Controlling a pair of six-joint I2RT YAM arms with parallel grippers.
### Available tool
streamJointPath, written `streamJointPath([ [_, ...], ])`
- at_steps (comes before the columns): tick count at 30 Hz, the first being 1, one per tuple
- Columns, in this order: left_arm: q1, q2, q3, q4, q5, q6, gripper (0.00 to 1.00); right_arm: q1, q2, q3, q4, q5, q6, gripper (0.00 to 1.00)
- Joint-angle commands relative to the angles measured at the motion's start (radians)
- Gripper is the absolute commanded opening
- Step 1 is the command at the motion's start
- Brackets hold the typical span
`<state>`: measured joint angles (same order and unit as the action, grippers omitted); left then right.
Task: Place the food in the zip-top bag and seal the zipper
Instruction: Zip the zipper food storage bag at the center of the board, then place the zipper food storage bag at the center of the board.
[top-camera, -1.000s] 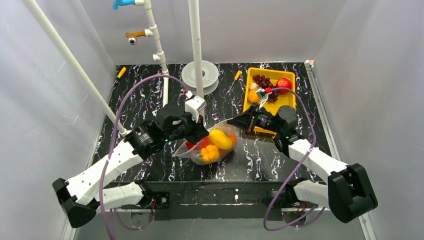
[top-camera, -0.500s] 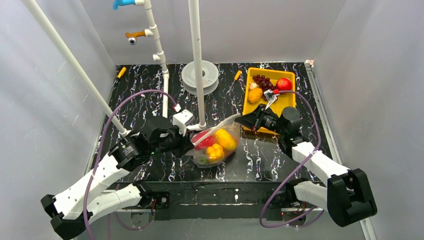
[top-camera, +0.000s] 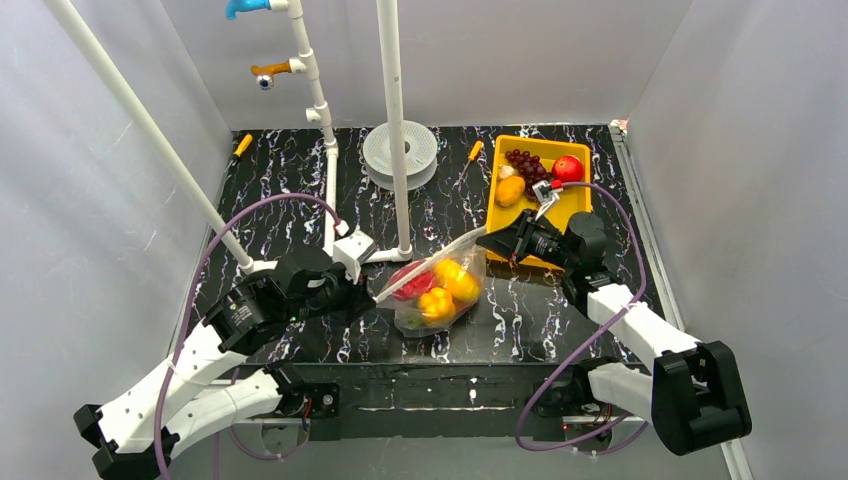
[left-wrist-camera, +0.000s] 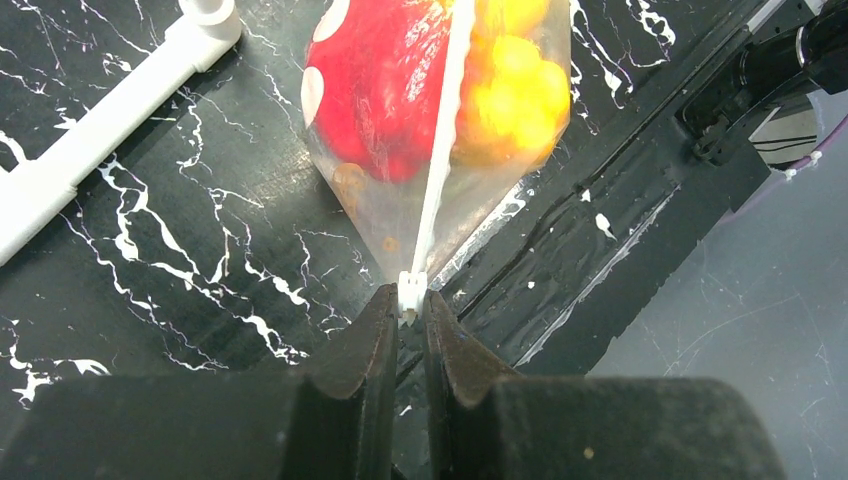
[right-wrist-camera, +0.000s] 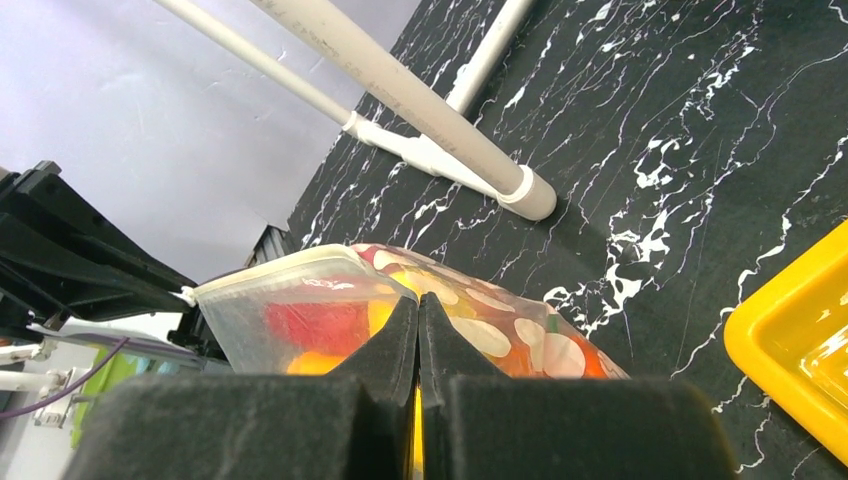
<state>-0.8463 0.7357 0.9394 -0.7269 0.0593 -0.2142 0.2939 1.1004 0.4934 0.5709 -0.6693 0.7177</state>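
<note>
While left tool (left-wrist-camera: 408, 300) and right tool (right-wrist-camera: 418, 306) clamp the zipper (left-wrist-camera: 441, 150), black marbled table (top-camera: 280, 185), white walls (top-camera: 520, 60).

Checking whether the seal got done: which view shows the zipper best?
Left wrist: the zipper runs straight up the frame from the left gripper, which is shut on its end. The top view shows only a thin pale line. The right wrist sees its whole length, along the bag's top edge.
</note>
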Motion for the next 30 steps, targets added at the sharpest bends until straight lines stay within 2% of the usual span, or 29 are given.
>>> streamJointPath([
  [1, 0.004, -0.022, -0.004, -0.095, -0.02, -0.007, 0.01, -0.025, 0.014, 0.049, -0.031, 0.033, -0.064, 0.01],
  [4, 0.004, -0.008, 0.007, -0.096, -0.035, -0.006, 0.17, -0.003, 0.015, 0.074, -0.098, 0.036, -0.105, 0.01],
  [7, 0.004, 0.007, 0.027, -0.093, -0.044, -0.007, 0.27, 0.047, 0.003, 0.108, -0.173, 0.054, -0.156, 0.01],
  [9, 0.004, 0.014, 0.041, -0.09, -0.086, -0.008, 0.42, 0.084, -0.004, 0.127, -0.206, 0.071, -0.17, 0.01],
  [12, 0.004, 0.015, 0.069, -0.091, -0.117, -0.006, 0.58, 0.122, -0.015, 0.164, -0.273, 0.095, -0.189, 0.01],
  [18, 0.004, -0.014, 0.125, -0.093, -0.198, 0.008, 0.66, 0.172, -0.054, 0.27, -0.453, 0.103, -0.197, 0.01],
  [21, 0.004, -0.037, 0.136, -0.075, -0.238, 0.011, 0.68, 0.24, -0.085, 0.311, -0.524, 0.134, -0.183, 0.01],
  [26, 0.003, -0.054, 0.121, -0.037, -0.28, 0.018, 0.71, 0.399, -0.121, 0.352, -0.521, 0.182, -0.119, 0.01],
  [30, 0.003, -0.053, 0.122, -0.035, -0.288, 0.012, 0.76, 0.435, -0.135, 0.368, -0.484, 0.141, -0.053, 0.01],
])
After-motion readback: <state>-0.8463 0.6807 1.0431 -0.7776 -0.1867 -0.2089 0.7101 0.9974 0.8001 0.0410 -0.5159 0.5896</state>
